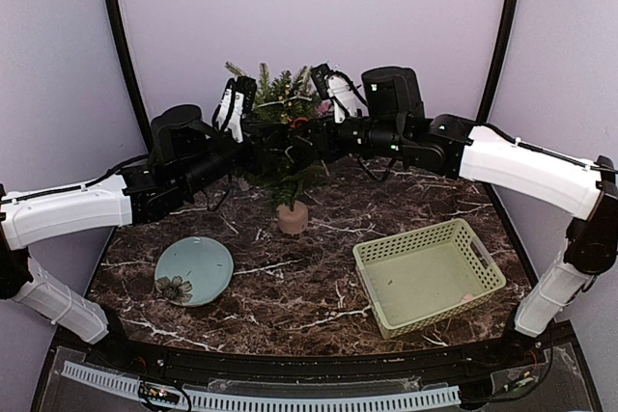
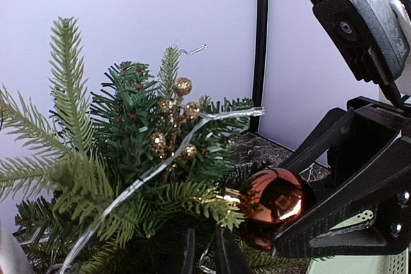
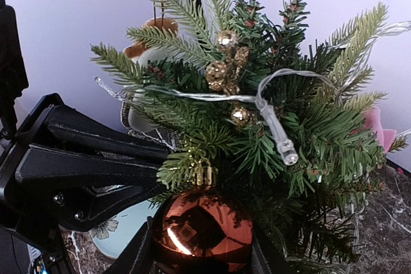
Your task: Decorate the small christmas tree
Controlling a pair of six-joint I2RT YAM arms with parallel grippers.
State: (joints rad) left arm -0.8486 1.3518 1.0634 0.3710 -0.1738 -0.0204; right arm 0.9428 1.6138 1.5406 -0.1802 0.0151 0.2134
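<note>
On the dark, white-veined marble-patterned table (image 1: 290, 287), a round pale-blue plate (image 1: 193, 270) with a dark flower motif lies flat at the near left. The left gripper (image 2: 205, 258) reaches into the lower branches; its black fingers stand a narrow slit apart, and I cannot tell whether they pinch anything. The small christmas tree (image 1: 280, 89) stands upright mid-table toward the back, between both grippers, its bushy, bristly needles rising from a small round beige-pink pot (image 1: 293, 217). A cluster of glittery gold berries (image 3: 225, 68) and a thin clear wire of lights (image 3: 276, 133) sit among the branches. The right gripper (image 3: 199, 258) clasps a glossy copper-brown bauble (image 3: 202, 235) against the foliage. A pale-green perforated plastic basket (image 1: 439, 314), rectangular, sits near right.
</note>
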